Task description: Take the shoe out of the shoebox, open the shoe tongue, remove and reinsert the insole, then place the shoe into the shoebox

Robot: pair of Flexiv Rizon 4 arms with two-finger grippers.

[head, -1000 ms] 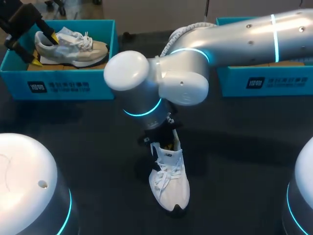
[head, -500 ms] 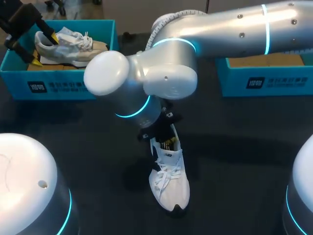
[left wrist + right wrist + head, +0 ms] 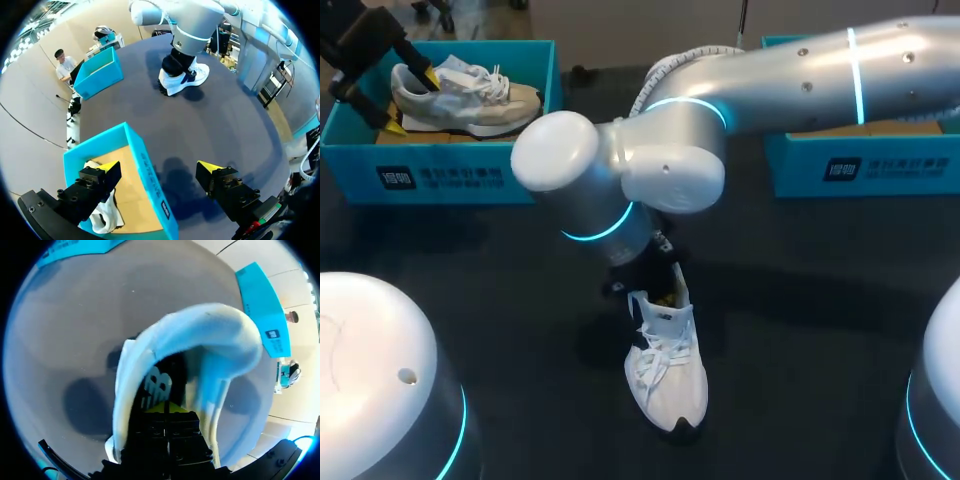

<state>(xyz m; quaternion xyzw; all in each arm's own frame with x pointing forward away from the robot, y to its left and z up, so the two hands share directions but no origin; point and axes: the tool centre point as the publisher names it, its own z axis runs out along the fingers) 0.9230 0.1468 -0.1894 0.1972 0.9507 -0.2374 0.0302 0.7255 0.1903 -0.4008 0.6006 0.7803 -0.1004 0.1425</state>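
Observation:
A white lace-up shoe stands on the dark table near the middle, toe toward me. My right arm reaches over it from the right. My right gripper is shut, its yellow tips pushed down into the shoe's opening behind the tongue; I cannot see whether anything is pinched between them. My left gripper hangs open at the far-left teal shoebox. One finger is above the box, the other over the table, with the box wall below them, untouched.
A beige shoe sits upright in the left shoebox. A second teal shoebox stands at the far right, partly under my right arm. Bare dark tabletop lies between the boxes and around the white shoe.
My right arm's elbow swung left, then back a little, with the gripper staying in the shoe. The white shoe and my left arm have kept still.

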